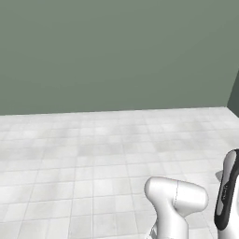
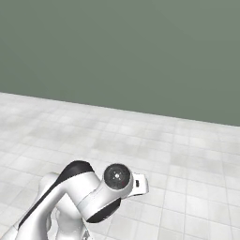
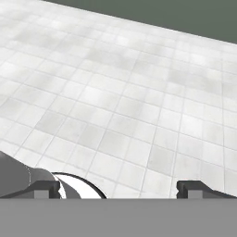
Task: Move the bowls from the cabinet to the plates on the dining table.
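The claw (image 3: 122, 187) is released: in the hand view its two small dark fingertips (image 3: 46, 188) stand wide apart with nothing between them, and it looks down at an angle over bare floor. The white Franka arm with dark joints (image 2: 84, 192) is folded low and close to the base, with its elbow (image 1: 176, 198) at the bottom of the left base view. Beyond the arm lies a floor of pale grey-white square tiles (image 3: 120, 92), running back to a flat grey-green wall (image 1: 116, 51). A darker wall section (image 1: 235, 95) meets that wall at the far right of the left base view. The position of the bowls, the cabinet, the plates and the dining surface cannot be established from these pictures, so the base most likely has to turn or drive before any reach is possible. By judgement from the task alone, round deep bowls are rigid, moderately light, smooth-walled and breakable. The recommended hold is across the rim, one finger inside and one outside the wall, with the claw descending from above. A bowl has no long axis; its axis of symmetry should be vertical with the opening upward, but the present orientation cannot be confirmed.
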Robot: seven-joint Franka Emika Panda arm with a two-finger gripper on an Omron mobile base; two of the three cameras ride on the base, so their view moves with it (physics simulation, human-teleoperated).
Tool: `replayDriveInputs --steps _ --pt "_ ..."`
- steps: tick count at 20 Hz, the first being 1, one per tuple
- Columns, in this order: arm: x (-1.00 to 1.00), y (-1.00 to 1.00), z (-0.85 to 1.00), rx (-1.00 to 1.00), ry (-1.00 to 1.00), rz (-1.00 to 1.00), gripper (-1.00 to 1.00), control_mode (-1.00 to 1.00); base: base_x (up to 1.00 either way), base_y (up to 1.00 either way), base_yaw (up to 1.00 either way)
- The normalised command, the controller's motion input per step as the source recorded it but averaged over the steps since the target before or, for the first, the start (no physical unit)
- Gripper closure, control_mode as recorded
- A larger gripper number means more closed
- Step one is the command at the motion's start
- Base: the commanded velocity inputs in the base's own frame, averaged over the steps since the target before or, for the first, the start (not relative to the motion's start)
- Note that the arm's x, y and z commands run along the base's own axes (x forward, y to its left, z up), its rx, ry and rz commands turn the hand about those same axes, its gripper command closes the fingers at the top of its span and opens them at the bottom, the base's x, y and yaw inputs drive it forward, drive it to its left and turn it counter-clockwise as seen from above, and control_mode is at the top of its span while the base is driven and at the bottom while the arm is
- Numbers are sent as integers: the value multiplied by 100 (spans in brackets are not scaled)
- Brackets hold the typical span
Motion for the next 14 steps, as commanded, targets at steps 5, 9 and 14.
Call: replayDriveInputs --steps 5,9,14 --pt "0 0 0 0 0 0 -100 100 36 4 -1" --pt "0 0 0 0 0 0 -100 100 0 0 0" --pt "0 0 0 0 0 0 -100 100 3 -16 -24"
